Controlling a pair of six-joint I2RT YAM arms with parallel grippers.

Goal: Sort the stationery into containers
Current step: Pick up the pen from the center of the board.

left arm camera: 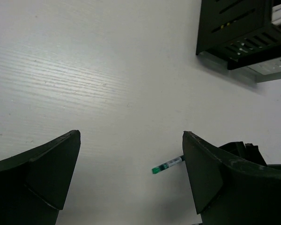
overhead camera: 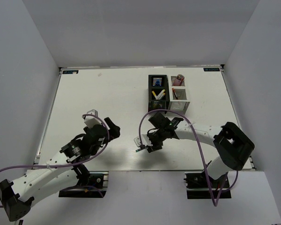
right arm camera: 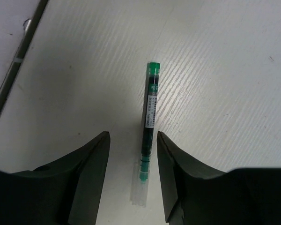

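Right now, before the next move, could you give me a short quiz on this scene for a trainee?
1. True or false: the left tool grips a pen.
2. Where is the green pen? A) in an organiser; B) flat on the table, inside the open right tool; C) in the left tool.
3. Fill in: the red pen stands in the ___ organiser.
Key: 1 false, it is open and empty; 2 B; 3 white organiser.
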